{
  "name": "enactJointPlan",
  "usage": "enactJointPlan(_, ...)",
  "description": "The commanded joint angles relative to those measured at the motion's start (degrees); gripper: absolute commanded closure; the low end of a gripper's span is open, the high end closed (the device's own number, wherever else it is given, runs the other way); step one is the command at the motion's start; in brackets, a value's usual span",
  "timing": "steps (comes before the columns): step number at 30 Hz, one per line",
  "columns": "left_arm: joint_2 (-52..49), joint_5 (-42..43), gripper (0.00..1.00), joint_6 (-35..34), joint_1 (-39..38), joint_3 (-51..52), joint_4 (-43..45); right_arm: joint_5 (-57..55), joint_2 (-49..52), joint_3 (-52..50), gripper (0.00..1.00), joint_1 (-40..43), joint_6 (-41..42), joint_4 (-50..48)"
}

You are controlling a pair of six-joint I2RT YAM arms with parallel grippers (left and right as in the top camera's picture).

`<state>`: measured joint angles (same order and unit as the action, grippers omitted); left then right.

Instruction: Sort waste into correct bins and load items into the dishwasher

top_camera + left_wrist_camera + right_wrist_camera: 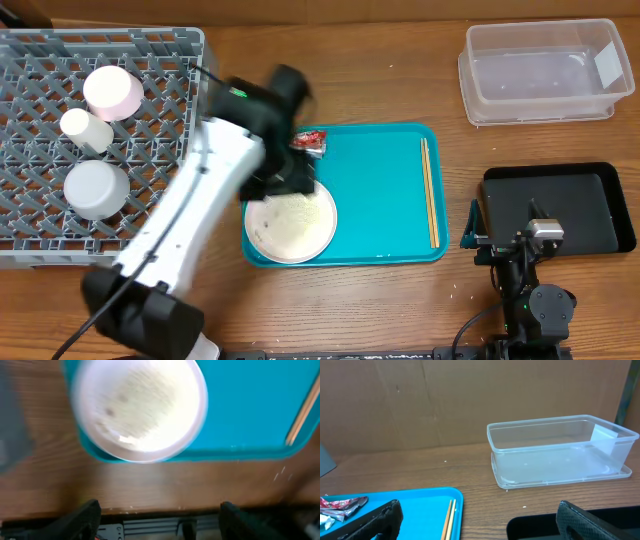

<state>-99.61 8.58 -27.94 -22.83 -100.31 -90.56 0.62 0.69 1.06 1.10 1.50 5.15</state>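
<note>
Plate (290, 225), white and round, carrying loose rice crumbs (145, 405), lies flat on the teal tray (380, 190) directly beneath and just ahead of the left tool (159, 510). That tool's fingers are spread wide with nothing between them and touch neither plate nor tray. The wrist view is blurred, so fine contact cannot be judged more closely. A red sauce packet (310, 141) lies on the tray just beyond the same tool, on the side away from the plate. Whether the tool is meant for the packet or the plate cannot be told. To the tool's left stands the dish rack (150, 60), which holds the pink dish (113, 90), the cup (85, 128) and the bowl (95, 188). The plate is probably left on the tray because its crumbs must be emptied before it can go into the rack. The chopsticks (430, 190) lie along the tray's right side, between the two tools and well apart from the left one. The right tool (479, 510) hangs over the tabletop, released and empty. The black tray (555, 205) sits just beside it and the clear tub (560, 455) ahead of it, both placed within this arm's reach to receive waste, and neither holds anything visible.
</note>
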Motion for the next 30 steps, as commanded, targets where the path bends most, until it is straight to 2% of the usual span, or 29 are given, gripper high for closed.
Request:
enactJointPlan(1, 5.0, -3.1, 0.22, -1.4, 7.2, -3.6, -2.3, -0.5, -0.5, -0.6, 0.00, 0.2, 0.0, -0.3)
enactJointPlan(9, 11.8, -13.0, 0.18, -4.5, 17.6, -3.6, -6.0, -0.5, -0.5, -0.6, 0.00, 0.2, 0.0, -0.3)
enactJointPlan(10, 12.1, -15.2, 0.12, -5.9, 19.3, -3.6, -6.3, -0.5, -0.5, -0.6, 0.00, 0.2, 0.0, -0.3)
enactJointPlan(11, 12.2, -15.5, 0.00, -6.1, 20.2, -3.6, -6.3, -0.5, -0.5, -0.6, 0.00, 0.2, 0.0, -0.3)
enactJointPlan(19, 12.0, -10.9, 0.00, -14.3, 34.5, -3.6, -6.3, -0.5, -0.5, -0.6, 0.00, 0.2, 0.0, -0.3)
enactJointPlan(21, 12.0, -9.2, 0.00, -14.5, 37.2, -3.6, -6.3, -0.5, -0.5, -0.6, 0.00, 0.3, 0.0, -0.3)
enactJointPlan(30, 12.0, -9.2, 0.00, -14.5, 40.0, -3.6, -6.2, -0.5, -0.5, -0.6, 0.00, 0.3, 0.0, -0.3)
